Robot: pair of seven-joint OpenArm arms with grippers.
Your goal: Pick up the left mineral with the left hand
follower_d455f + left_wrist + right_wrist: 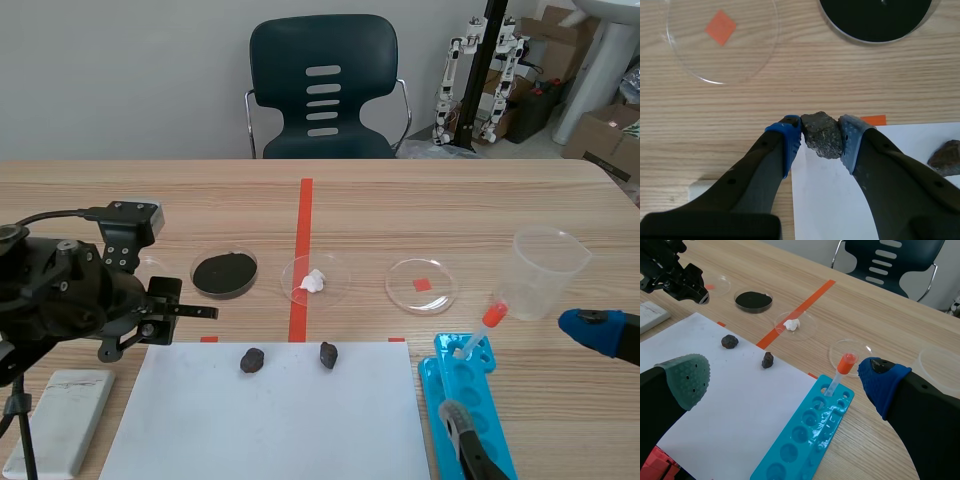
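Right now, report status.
Left gripper shut on left mineral, over paper corner. Right gripper open, empty. Second mineral beside, apart.

No lettering can be read (in any of the three views)
The white rectangular paper sheet (270,425) is blank, the turquoise plastic well tray (432,372) and the pale flat block (60,415) beside the sheet show plain faces, and the brown cardboard boxes (605,135) behind the table are too small to tell

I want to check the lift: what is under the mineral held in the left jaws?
Under the mineral, pinched in the left jaws, a corner of the white paper and the wooden table show. The spot directly beneath is covered by the mineral itself.
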